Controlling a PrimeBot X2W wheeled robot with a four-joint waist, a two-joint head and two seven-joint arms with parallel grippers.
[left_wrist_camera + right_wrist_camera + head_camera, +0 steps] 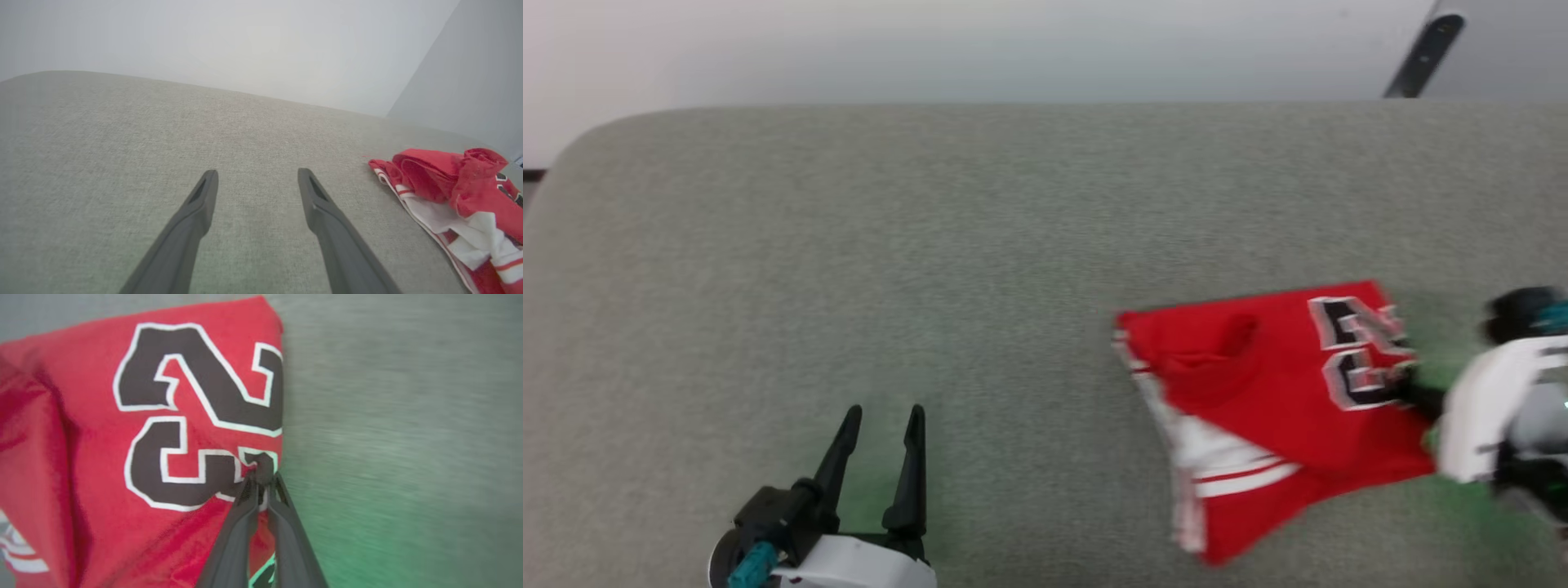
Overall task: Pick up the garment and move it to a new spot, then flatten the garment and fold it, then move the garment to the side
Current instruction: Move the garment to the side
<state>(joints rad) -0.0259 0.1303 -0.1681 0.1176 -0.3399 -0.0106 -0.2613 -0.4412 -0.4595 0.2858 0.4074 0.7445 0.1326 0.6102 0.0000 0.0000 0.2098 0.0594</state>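
Grey woven fabric covers the wide, round-cornered surface point(849, 245). On its right part, nearer the front edge, lies the folded red jersey point(1258, 384) with striped white-and-red trim and black, white-outlined numerals. The right gripper point(261, 477) is clamped on the jersey's numeral-side edge. The left gripper point(882, 416), fingers spread, is at the front left, well apart.

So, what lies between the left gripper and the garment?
Nothing: the grey surface between left gripper and garment is bare, in the head view.

place: looking like a bare test room | cues: grey fabric-covered surface point(931, 245) spreading across mid-frame | plain pale wall point(931, 49) running along the top
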